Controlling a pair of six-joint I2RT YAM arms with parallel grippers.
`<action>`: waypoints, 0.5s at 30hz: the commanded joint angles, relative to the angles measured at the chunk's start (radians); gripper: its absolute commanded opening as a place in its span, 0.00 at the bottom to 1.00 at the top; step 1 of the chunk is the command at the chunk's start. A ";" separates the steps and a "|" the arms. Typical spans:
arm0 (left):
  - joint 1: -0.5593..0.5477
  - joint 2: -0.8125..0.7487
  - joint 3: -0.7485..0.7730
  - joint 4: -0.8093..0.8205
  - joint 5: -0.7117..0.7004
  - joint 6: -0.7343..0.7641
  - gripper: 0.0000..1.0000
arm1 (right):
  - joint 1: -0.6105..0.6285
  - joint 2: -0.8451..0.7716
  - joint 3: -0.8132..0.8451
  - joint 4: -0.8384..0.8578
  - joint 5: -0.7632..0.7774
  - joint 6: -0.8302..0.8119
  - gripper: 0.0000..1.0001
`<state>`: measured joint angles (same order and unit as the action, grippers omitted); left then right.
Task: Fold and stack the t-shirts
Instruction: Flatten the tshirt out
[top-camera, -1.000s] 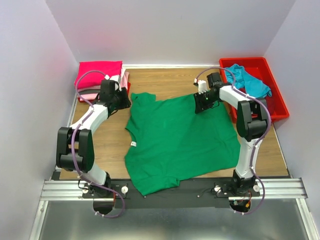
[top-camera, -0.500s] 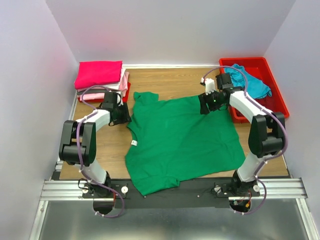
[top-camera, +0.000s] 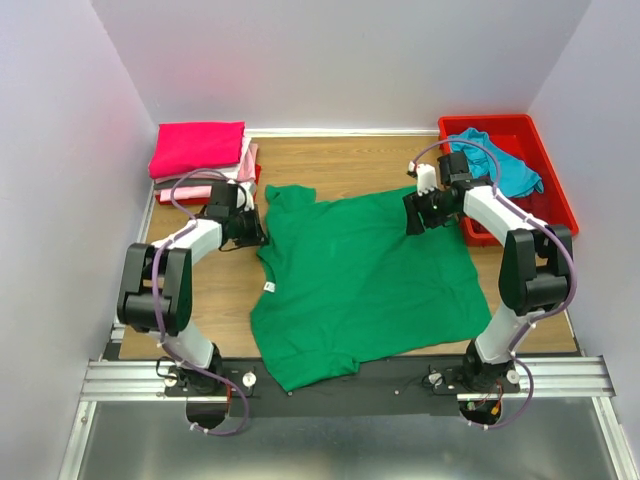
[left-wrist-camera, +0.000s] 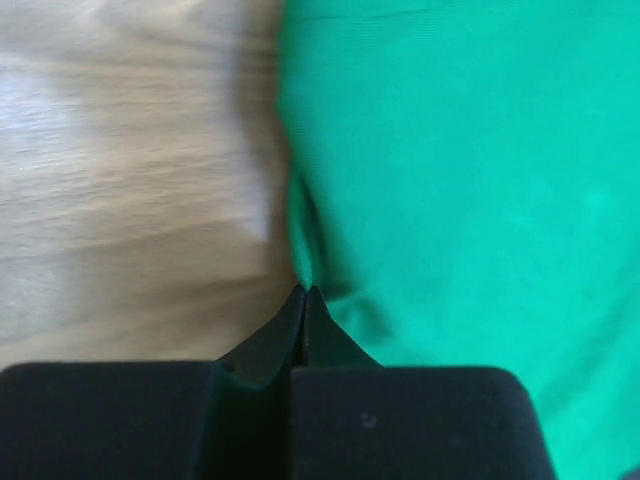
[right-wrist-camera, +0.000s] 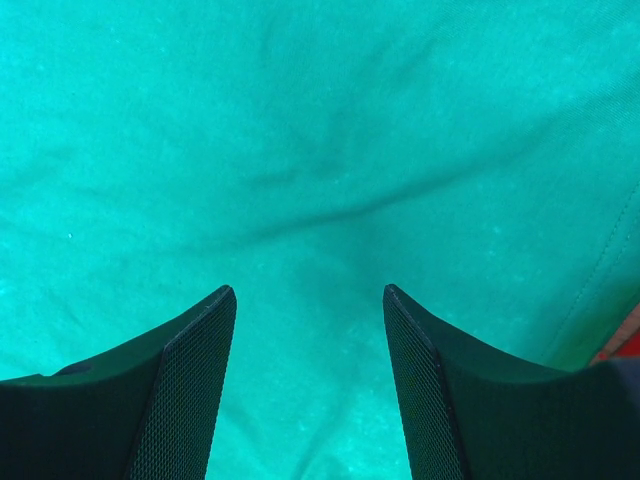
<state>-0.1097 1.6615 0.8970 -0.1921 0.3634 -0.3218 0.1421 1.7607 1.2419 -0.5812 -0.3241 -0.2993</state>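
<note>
A bright green t-shirt lies spread flat on the wooden table, one sleeve hanging over the near edge. At the shirt's upper left edge, below the other sleeve, my left gripper is shut; in the left wrist view its tips pinch a small ridge of the green t-shirt's edge. My right gripper hovers over the shirt's upper right corner with its jaws open and only green cloth beneath. Folded t-shirts are stacked at the back left, hot pink on top of light pink.
A red plastic bin stands at the back right with a crumpled teal t-shirt in it, close beside the right arm. White walls close in the table on three sides. A metal rail runs along the near edge.
My left gripper slid down to the green shirt's left edge and closed on it. My right gripper shifted a little to the right over the shirt's corner and opened wider.
</note>
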 joint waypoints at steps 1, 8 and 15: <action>-0.083 -0.133 0.062 -0.023 0.052 0.027 0.00 | -0.004 0.000 -0.007 -0.008 -0.021 0.000 0.68; -0.335 -0.138 0.183 -0.066 0.048 0.041 0.00 | -0.006 0.006 -0.013 -0.008 -0.026 0.000 0.68; -0.577 0.047 0.203 -0.106 0.051 0.061 0.04 | -0.013 0.011 -0.016 -0.008 -0.021 -0.001 0.68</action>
<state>-0.5880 1.6196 1.1042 -0.2298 0.4023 -0.2840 0.1406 1.7607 1.2396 -0.5816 -0.3309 -0.2993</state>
